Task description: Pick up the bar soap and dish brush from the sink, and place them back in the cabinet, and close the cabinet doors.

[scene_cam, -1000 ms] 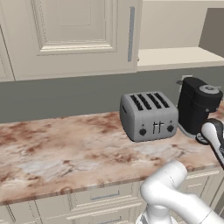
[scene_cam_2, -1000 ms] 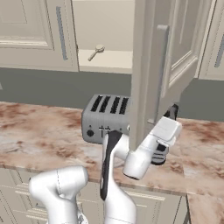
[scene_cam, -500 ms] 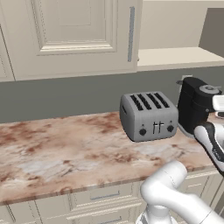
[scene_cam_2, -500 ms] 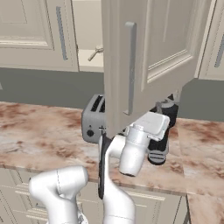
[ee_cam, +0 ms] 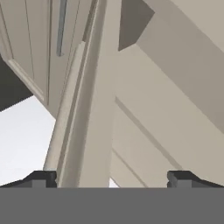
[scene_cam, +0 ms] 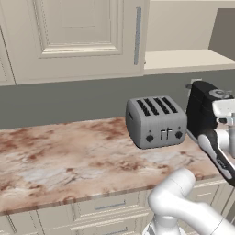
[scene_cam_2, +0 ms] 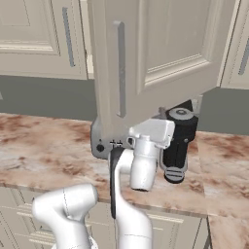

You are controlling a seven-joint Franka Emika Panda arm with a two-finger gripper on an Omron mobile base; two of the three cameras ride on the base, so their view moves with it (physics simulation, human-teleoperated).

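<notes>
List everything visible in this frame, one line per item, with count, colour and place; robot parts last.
cabinet door: one, cream, swung partly open over the counter, silver bar handle.
cabinet: one, beige shelf interior, open at the wall's upper right.
closed wall doors: cream, left of the open cabinet.
toaster: one, grey, four slots, on the counter.
coffee machine: one, black, right of the toaster.
counter: one, reddish-brown marbled.
drawers: cream, beneath the counter.
arm: one, white.
gripper: one, open, dark tips astride the door's edge.

The swung cabinet door hides most of the toaster and the shelf behind; the coffee maker is partly covered at 3 o'clock.
</notes>
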